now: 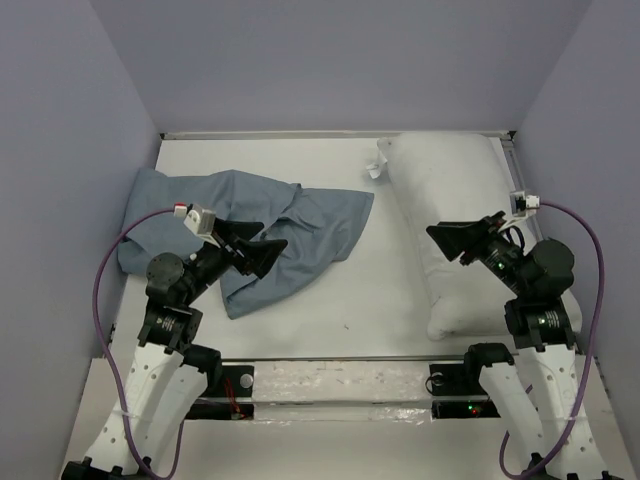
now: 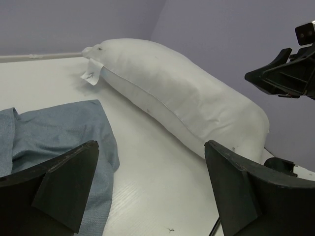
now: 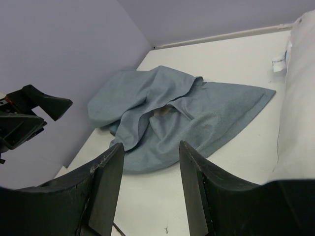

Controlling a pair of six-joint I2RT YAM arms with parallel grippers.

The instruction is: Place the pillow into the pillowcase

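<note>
The white pillow lies lengthwise on the right of the table, its small tag at the far left corner. It also shows in the left wrist view and at the right edge of the right wrist view. The blue-grey pillowcase lies crumpled on the left, also in the right wrist view and the left wrist view. My left gripper hovers open and empty over the pillowcase. My right gripper hovers open and empty over the pillow's near half.
The white table is walled by purple panels on three sides, with a rail along the far edge. A small dark speck lies on the table near the front.
</note>
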